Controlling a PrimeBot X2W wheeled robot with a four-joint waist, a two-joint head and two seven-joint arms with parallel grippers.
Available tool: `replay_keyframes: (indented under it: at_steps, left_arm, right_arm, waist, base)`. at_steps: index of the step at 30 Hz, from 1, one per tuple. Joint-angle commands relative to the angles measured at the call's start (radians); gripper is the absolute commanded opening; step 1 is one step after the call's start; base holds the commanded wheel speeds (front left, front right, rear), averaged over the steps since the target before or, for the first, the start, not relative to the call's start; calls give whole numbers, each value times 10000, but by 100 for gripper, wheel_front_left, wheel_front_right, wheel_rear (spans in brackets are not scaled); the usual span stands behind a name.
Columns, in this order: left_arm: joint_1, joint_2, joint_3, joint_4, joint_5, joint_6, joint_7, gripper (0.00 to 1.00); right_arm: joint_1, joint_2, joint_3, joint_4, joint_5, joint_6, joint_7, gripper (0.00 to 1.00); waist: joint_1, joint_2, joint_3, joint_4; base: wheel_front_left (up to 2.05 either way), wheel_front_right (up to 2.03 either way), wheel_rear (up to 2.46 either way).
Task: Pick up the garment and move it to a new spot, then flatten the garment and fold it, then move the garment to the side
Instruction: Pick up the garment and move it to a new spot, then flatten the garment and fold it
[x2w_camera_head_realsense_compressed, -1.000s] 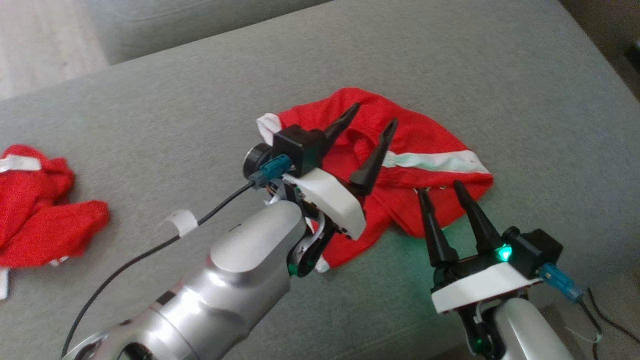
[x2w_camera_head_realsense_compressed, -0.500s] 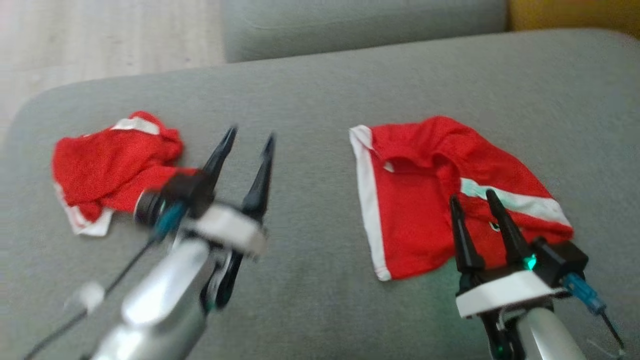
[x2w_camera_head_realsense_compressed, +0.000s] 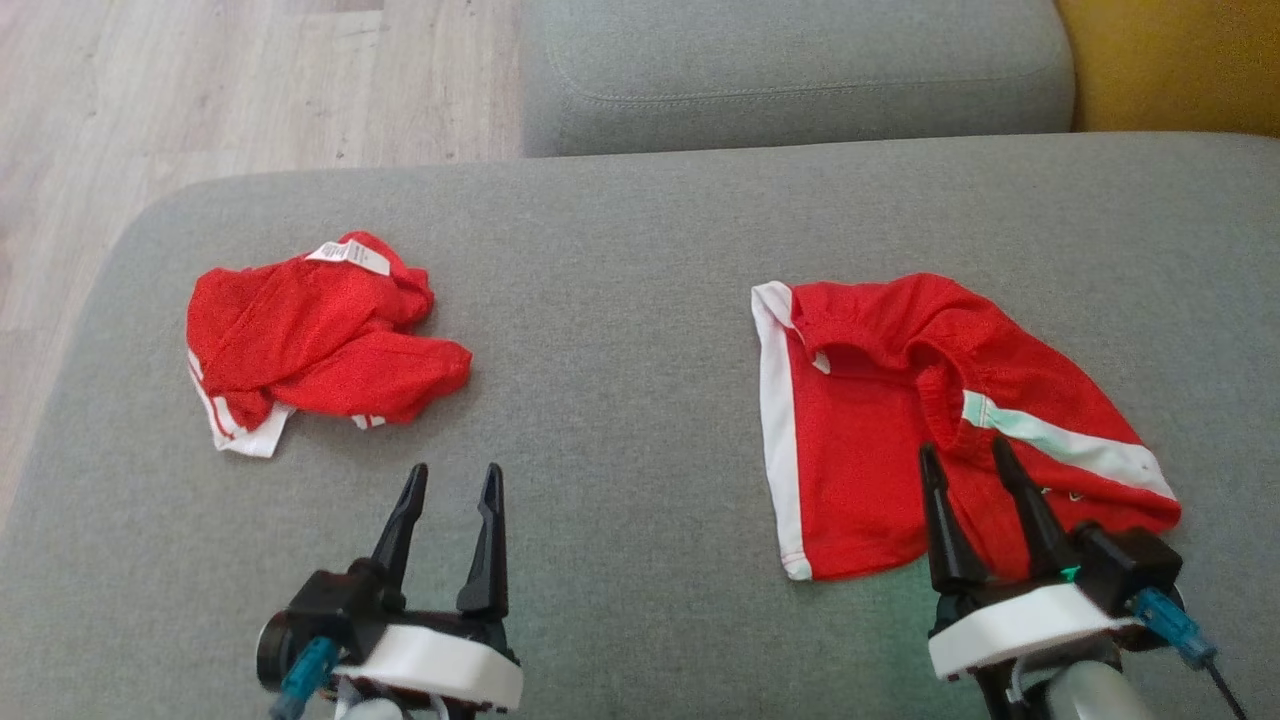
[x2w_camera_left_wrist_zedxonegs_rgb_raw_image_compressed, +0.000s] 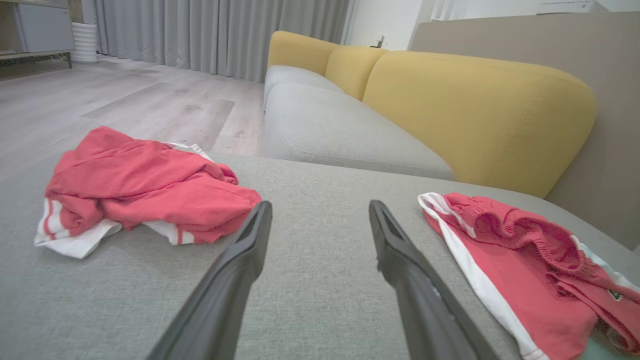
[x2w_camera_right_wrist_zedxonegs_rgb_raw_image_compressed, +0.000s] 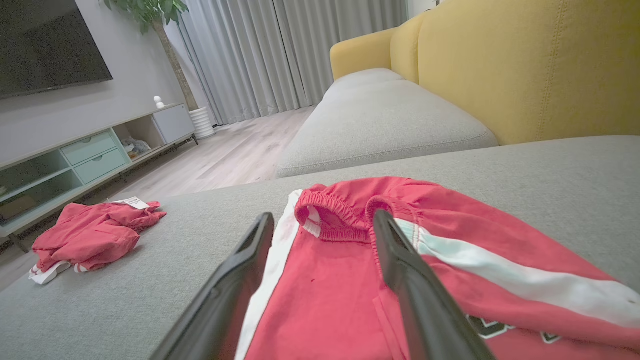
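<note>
The garment (x2w_camera_head_realsense_compressed: 860, 450), red shorts with white side stripes, lies partly spread on the right of the grey cushion (x2w_camera_head_realsense_compressed: 620, 300). Its waistband is bunched and one leg is folded over. My right gripper (x2w_camera_head_realsense_compressed: 964, 447) hovers open over its near right part, and nothing is between the fingers. The right wrist view shows the shorts (x2w_camera_right_wrist_zedxonegs_rgb_raw_image_compressed: 325, 285) under and between the spread fingers of that gripper (x2w_camera_right_wrist_zedxonegs_rgb_raw_image_compressed: 324, 215). My left gripper (x2w_camera_head_realsense_compressed: 455, 470) stands open at the lower left over bare cushion. In the left wrist view, the left gripper (x2w_camera_left_wrist_zedxonegs_rgb_raw_image_compressed: 320, 205) has the shorts (x2w_camera_left_wrist_zedxonegs_rgb_raw_image_compressed: 525, 265) to its right.
A second red garment (x2w_camera_head_realsense_compressed: 310, 340) lies crumpled on the cushion's left; it is also seen from the left wrist (x2w_camera_left_wrist_zedxonegs_rgb_raw_image_compressed: 145, 190) and the right wrist (x2w_camera_right_wrist_zedxonegs_rgb_raw_image_compressed: 90, 235). Wooden floor (x2w_camera_head_realsense_compressed: 200, 90) lies beyond the left edge. Another grey cushion (x2w_camera_head_realsense_compressed: 790, 70) and a yellow backrest (x2w_camera_head_realsense_compressed: 1170, 60) stand behind.
The head camera has swung, so the whole picture shifted. My left arm drew back from above the shorts to the lower left, still open. The right gripper stays by the shorts' near edge.
</note>
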Motion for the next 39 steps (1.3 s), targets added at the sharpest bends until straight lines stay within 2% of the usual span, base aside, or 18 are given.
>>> replay_keyframes:
  at_steps: [1, 9, 13, 23, 33, 34, 35, 36, 37, 39]
  left_arm:
    - [-363, -69, 604, -402, 271, -156, -79, 100]
    - [-163, -535, 1191, -189, 959, -741, -79, 100]
    - [-228, -731, 1326, -59, 1233, -952, -79, 100]
    - [-503, -1119, 1343, 362, 1723, -1454, -80, 100]
    - [-691, -1236, 1716, 522, 1865, -1630, -80, 100]
    - [-711, -1238, 1767, 543, 1870, -1649, -80, 100]
    - [-726, -1239, 1811, 563, 1882, -1665, -80, 100]
    - [-735, -1243, 1847, 576, 1901, -1678, -80, 100]
    - [-739, -1247, 1875, 583, 1922, -1691, -80, 100]
    - [-733, -1261, 1924, 595, 1960, -1713, -80, 100]
  right_arm:
    - [-239, -47, 210, -271, -20, -7, -109, 100]
    - [-344, -47, 7, -318, -199, -7, -109, 100]
    - [-654, -47, -430, -218, -461, -7, -109, 100]
    - [-2278, -47, -1779, 1927, -1606, -7, 667, 100]
    - [-3089, -47, -2437, 3610, -1487, -7, 689, 100]
    - [-3159, -47, -2431, 3783, -1437, -7, 672, 98]
    - [-3223, -47, -2412, 3936, -1404, -7, 639, 67]
    - [-3281, -47, -2367, 4076, -1387, -7, 602, 5]
    - [-3328, -47, -2330, 4198, -1397, -7, 558, 0]
    - [-3427, -47, -2341, 4374, -1420, -7, 439, 0]
  waist:
    - [1, 0, -6, -29]
    - [1, 0, -6, -124]
    - [1, 0, 168, -51]
    - [1, 0, 690, 485]
    - [1, 0, 897, 694]
    - [1, 0, 893, 692]
    - [1, 0, 882, 685]
    - [1, 0, 865, 672]
    - [1, 0, 845, 655]
    - [1, 0, 801, 613]
  base:
    - [0, 0, 0]
    - [0, 0, 0]
    - [0, 0, 0]
    - [0, 0, 0]
    - [0, 0, 0]
    - [0, 0, 0]
    - [0, 0, 0]
    - [0, 0, 0]
    - [0, 0, 0]
    - [0, 0, 0]
